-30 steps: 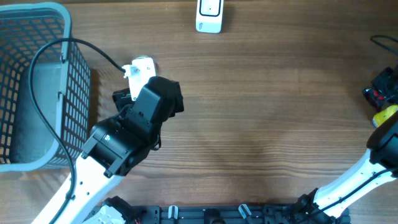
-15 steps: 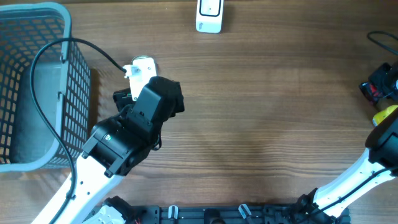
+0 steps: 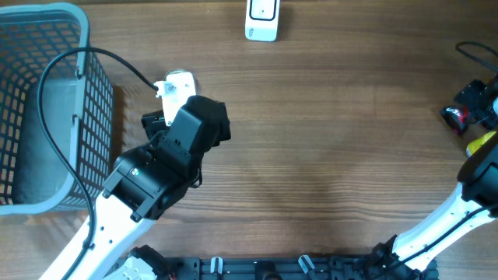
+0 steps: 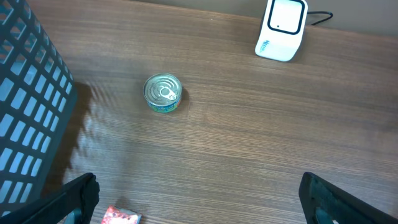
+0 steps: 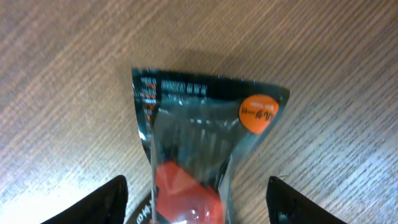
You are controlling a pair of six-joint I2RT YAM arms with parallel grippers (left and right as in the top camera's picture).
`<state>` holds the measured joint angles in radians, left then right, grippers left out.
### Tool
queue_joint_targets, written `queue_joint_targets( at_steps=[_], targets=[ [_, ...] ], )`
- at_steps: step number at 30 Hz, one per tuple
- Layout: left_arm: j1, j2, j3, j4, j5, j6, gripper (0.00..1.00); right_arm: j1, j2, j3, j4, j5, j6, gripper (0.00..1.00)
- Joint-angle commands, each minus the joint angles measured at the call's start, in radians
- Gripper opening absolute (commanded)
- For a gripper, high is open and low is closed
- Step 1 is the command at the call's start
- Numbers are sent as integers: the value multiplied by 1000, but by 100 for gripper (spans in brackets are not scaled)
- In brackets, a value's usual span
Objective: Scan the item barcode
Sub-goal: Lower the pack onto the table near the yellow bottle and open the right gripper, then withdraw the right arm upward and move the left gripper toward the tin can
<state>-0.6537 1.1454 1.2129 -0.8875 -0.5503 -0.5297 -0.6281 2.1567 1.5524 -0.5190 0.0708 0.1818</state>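
Packet location: flat on the surface (image 5: pixel 323 50) at the right edge of the overhead view, directly under the right wrist camera.
Packet (image 5: pixel 186 140) long axis: runs from top to bottom of the right wrist view, in line with the reach of the pincer and slightly skewed.
Packet heading: sealed end with white print points away from the pincer; end with the red contents points toward it and lies between the fingers.
Packet markings: round orange sticker (image 5: pixel 257 112) at the far right corner; print too small to read.
Right pincer (image 5: pixel 198 186): spread apart, one of the fingers (image 5: pixel 112 202) on each side of the packet's near end, with bare surface showing between each finger and the packet; nothing gripped.
Left pincer (image 4: pixel 198 186): spread to full width above bare surface, holding nothing.
Scanner (image 4: pixel 282 28): white, upright at the far edge of the surface, well apart from the packet.
Can (image 4: pixel 163 93): upright, pull-tab lid facing up, between the basket and the scanner.
Basket (image 4: pixel 31 106): blue mesh, at the left side of the surface.
Pink wrapper (image 4: pixel 121 216): flat on the surface near the left finger of the left pincer, cut off by the frame edge.
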Motion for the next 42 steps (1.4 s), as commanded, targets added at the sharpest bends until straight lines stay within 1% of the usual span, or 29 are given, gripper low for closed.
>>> queue_joint_targets(
  at_steps=[1, 5, 6, 10, 13, 16, 17, 19, 21, 22, 26, 30, 31, 35, 37, 40, 42],
  targets=[
    [-3, 3, -5, 5, 7, -2, 100, 2, 18, 7, 10, -92, -51, 85],
    [-3, 3, -5, 5, 8, -2, 100, 3, -1, 48, -20, -194, -48, 98],
    [-3, 3, -5, 5, 8, -2, 100, 3, -19, 63, -25, -234, -48, 100],
    [-3, 3, -5, 6, 2, -2, 100, 20, -106, 99, -23, -310, -51, 100],
    [-3, 2, -4, 14, -45, -2, 100, 52, -177, 100, -25, -312, -85, 100],
    [-3, -14, 8, 23, -131, -5, 100, 111, -225, 100, -52, -311, -164, 100],
    [-3, -22, 18, 23, -168, -24, 100, 134, -234, 100, -65, -313, -183, 100],
    [3, -45, 46, 16, -230, -74, 100, 186, -238, 100, -87, -342, -214, 100],
    [15, -72, 74, 11, -245, -81, 100, 245, -238, 100, -114, -399, -244, 100],
    [32, -109, 109, -9, -252, -82, 100, 312, -238, 100, -138, -409, -220, 100],
    [77, -201, 166, -77, -252, -81, 100, 475, -237, 100, -168, -408, -135, 100],
    [116, -299, 173, -140, -252, -81, 100, 619, -232, 100, -168, -418, 8, 100],
    [126, -323, 173, -162, -252, -81, 100, 655, -232, 100, -175, -441, 20, 100],
    [147, -403, 173, -242, -251, -82, 100, 790, -232, 99, -176, -579, -2, 100],
    [147, -440, 173, -277, -251, -81, 100, 852, -232, 98, -177, -552, -31, 100],
    [147, -472, 173, -323, -251, -82, 100, 931, -232, 90, -138, -538, -32, 100],
    [147, -478, 173, -351, -251, -82, 100, 984, -232, 90, -137, -528, -87, 100]
  ],
)
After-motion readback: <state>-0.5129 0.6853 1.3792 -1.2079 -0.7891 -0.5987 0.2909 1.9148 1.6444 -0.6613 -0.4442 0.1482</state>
